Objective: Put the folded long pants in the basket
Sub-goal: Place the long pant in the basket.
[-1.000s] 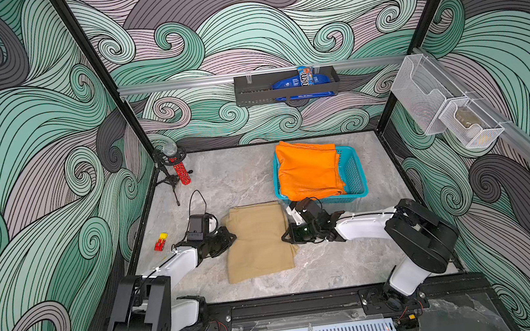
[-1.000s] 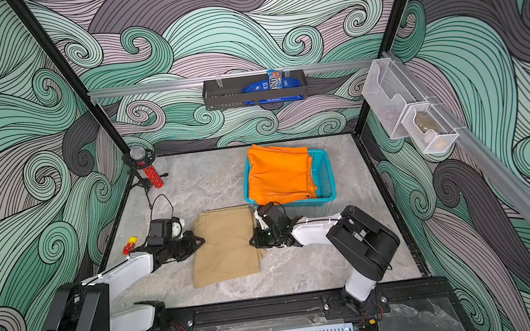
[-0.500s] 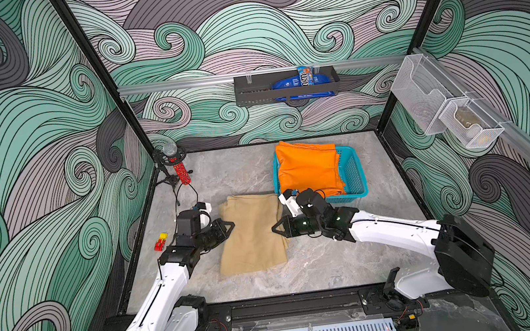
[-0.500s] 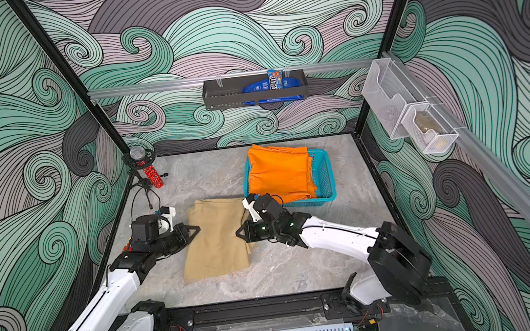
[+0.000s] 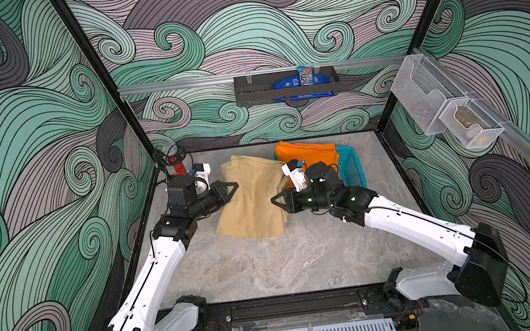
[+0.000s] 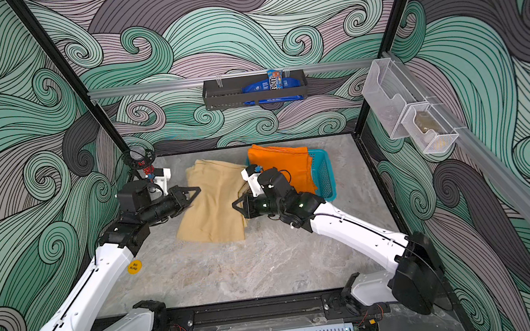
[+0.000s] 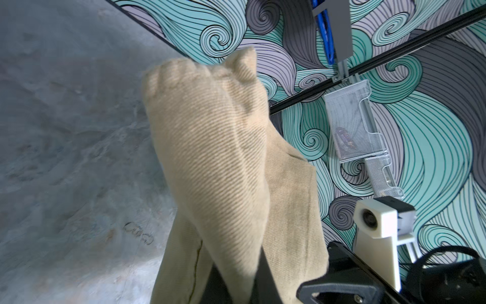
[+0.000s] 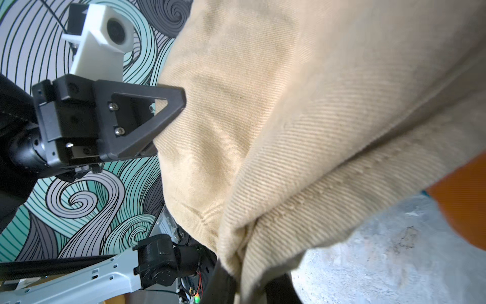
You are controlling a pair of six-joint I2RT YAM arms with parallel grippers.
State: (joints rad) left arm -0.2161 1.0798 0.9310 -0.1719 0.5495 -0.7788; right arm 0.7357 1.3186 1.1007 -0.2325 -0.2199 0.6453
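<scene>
Swirl-pattern walls in teal, grey and lilac box in a grey marbled tabletop [image 5: 269, 269]. Tan pants [image 5: 254, 202] are near the middle, a bit toward 12 o'clock, strung up betw. the two arms w/ the near edge hanging low; can't tell if it touches the tabletop. Left hand [image 5: 230, 189] is at the cloth's 9 o'clock edge, pinched closed on the fabric. Right hand [image 5: 276, 201] is at the 3 o'clock edge, likewise clamped on the cloth, which bunches around it in the right wrist view. Teal basket [image 5: 355, 169] sits at approx. 2 o'clock on the tabletop, just beside the tan pants. Orange pants [image 5: 310, 155] lie in it, spilling over its 11 o'clock corner. Black rack [image 5: 255, 93] w/ blue packets hangs on the wall at 12 o'clock; mesh bins [image 5: 435, 107] hang on the 3 o'clock wall.
</scene>
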